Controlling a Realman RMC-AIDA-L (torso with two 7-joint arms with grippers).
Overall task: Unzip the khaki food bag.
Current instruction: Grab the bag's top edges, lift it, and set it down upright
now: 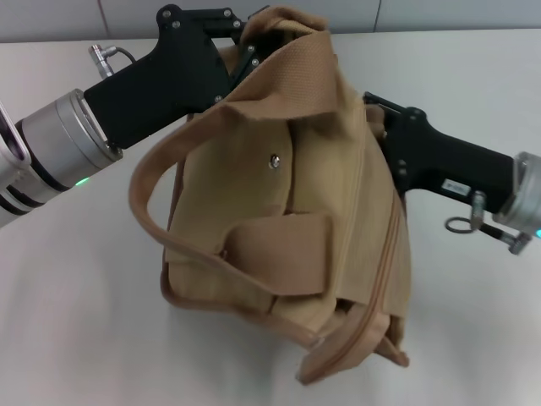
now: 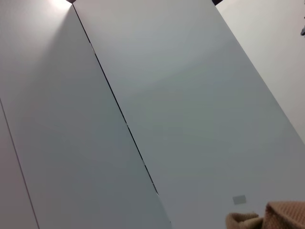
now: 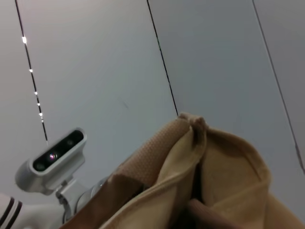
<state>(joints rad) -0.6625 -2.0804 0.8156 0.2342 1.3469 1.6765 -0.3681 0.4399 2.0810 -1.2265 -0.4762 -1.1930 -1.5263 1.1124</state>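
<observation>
The khaki food bag (image 1: 313, 211) stands tilted in the middle of the white table, front pocket and silver snap (image 1: 275, 159) facing me. One brown handle (image 1: 148, 194) loops out to the left. The zipper seam (image 1: 390, 254) runs down the bag's right side. My left gripper (image 1: 245, 46) is shut on the bunched fabric at the bag's top back corner and holds it up. My right gripper (image 1: 379, 127) presses against the bag's upper right side, with its tip hidden behind the fabric. Bag fabric (image 3: 209, 181) fills the lower part of the right wrist view, and a scrap of the bag (image 2: 281, 214) shows in the left wrist view.
The white table (image 1: 84, 321) spreads around the bag on all sides. Grey wall panels (image 2: 167, 95) stand behind it. The left arm's wrist camera (image 3: 52, 157) shows in the right wrist view.
</observation>
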